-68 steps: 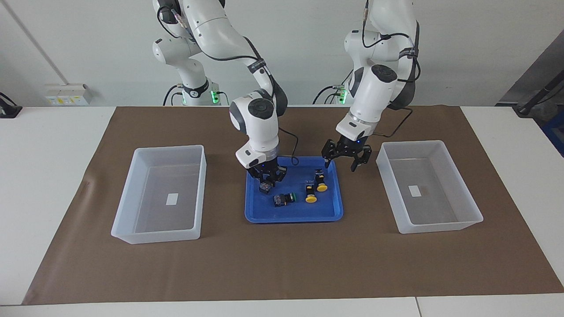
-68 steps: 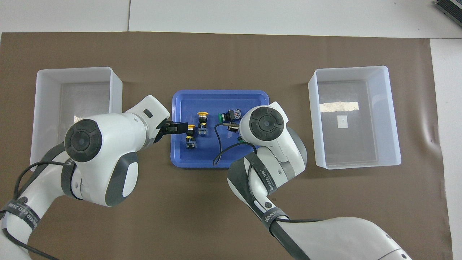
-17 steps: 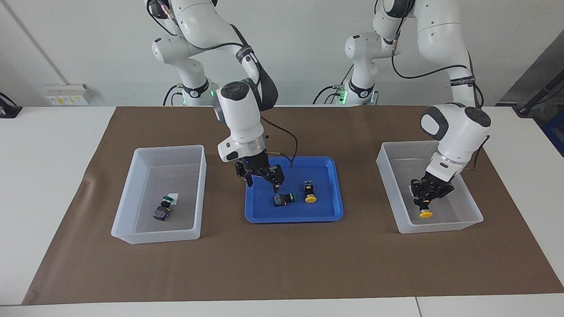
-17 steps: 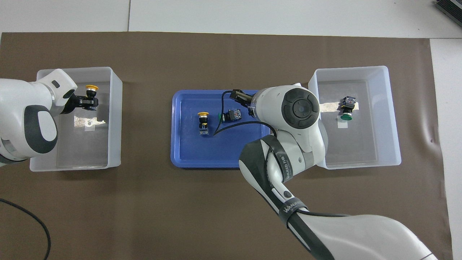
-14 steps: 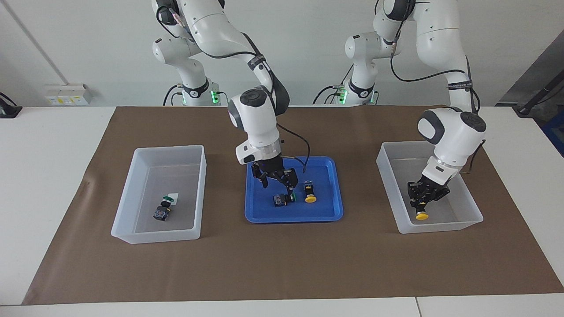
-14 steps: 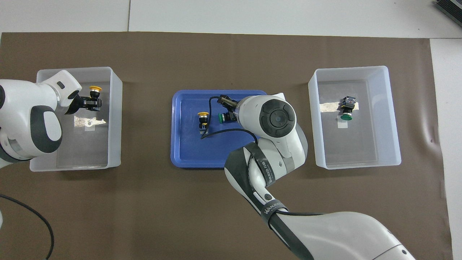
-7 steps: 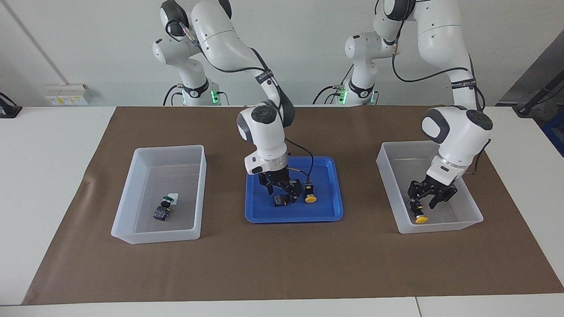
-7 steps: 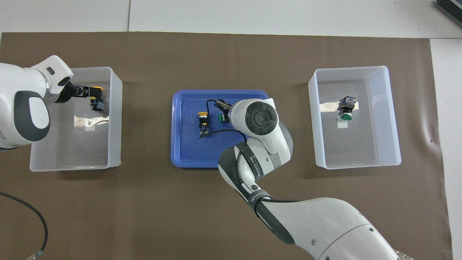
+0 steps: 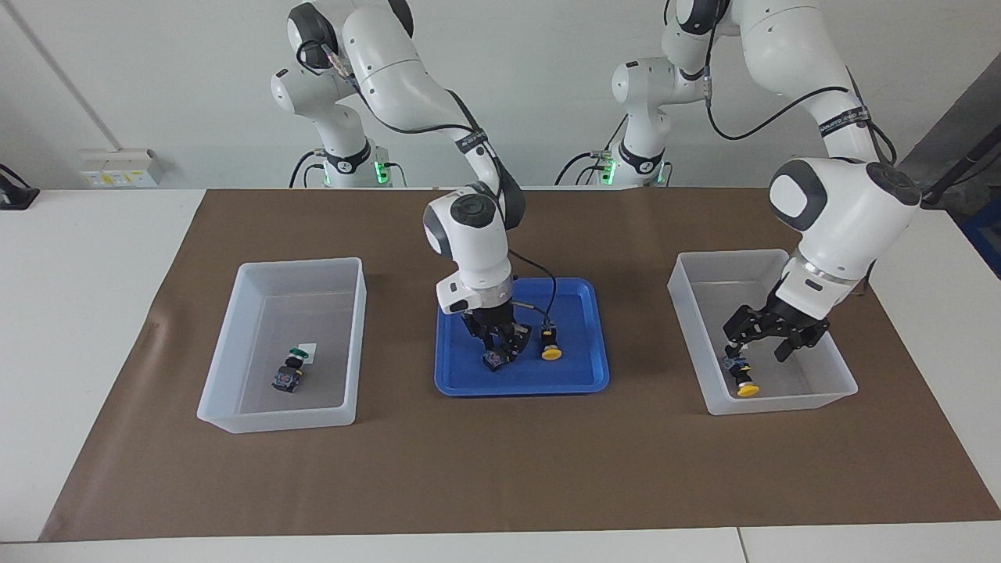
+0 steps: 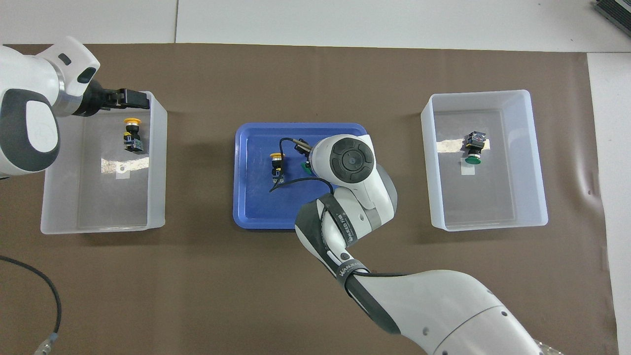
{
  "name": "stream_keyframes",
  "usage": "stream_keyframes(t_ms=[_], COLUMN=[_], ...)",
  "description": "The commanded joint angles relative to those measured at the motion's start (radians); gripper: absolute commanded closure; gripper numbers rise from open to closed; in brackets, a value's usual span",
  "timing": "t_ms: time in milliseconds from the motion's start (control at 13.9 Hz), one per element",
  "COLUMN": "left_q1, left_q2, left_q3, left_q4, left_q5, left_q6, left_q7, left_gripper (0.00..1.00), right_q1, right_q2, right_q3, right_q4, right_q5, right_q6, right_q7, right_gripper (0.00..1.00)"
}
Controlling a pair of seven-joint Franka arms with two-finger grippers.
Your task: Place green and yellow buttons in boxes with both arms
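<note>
**A:** Any writing to read?

**B:** A black band on the right arm (image 10: pixel 345 231) carries white lettering, too small to make out. Each bin has a blank white label on its floor.

**A:** What is the right gripper doing?

**B:** The right gripper (image 9: pixel 500 344) is down in the blue tray (image 9: pixel 575 379), its fingers closing around the green button (image 9: pixel 494 359) there. In the overhead view the wrist covers most of it; only a sliver of green cap shows. A yellow button (image 9: pixel 550 345) lies just beside it in the tray, toward the left arm's end.

**A:** And the left one?

**B:** The left gripper (image 9: pixel 766 338) hangs over the bin at the left arm's end (image 9: pixel 841 387), fingers spread wide and holding nothing. Below it a second yellow button (image 9: pixel 740 378) lies on the bin floor, apart from the fingers, cap pointing away from the robots.

**A:** The other bin?

**B:** The bin at the right arm's end (image 9: pixel 227 418) holds a second green button (image 9: pixel 288 374), lying by its label.

**A:** The surface and the room?

**B:** A brown mat (image 9: pixel 500 469) covers the middle of a white table (image 9: pixel 78 297); the tray sits between the two bins on it. A plain pale wall stands at the robots' end, with a socket strip (image 9: pixel 121 167) low on it and green lights glowing at the bases of the two arms (image 9: pixel 328 117).
</note>
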Motion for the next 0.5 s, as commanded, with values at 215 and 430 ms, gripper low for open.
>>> stream_keyframes(t_ms=[215,430], left_q1=[-0.199,-0.311], left_q2=[-0.014,-0.046], left_q3=[0.012,0.01], left_q4=[-0.108,-0.23], left_q5=[0.003,0.003], left_q6=[0.131,0.263], left_q7=[-0.241,-0.346], left_gripper=[0.0,0.0], right_q1=[-0.088,-0.187], right_q2=[-0.187,-0.255], right_q3=[-0.011,-0.011], right_q4=[0.025,0.025], right_q5=[-0.027,-0.027], right_q6=[-0.239,-0.349], right_q7=[-0.138,-0.331], right_gripper=[1.0,1.0])
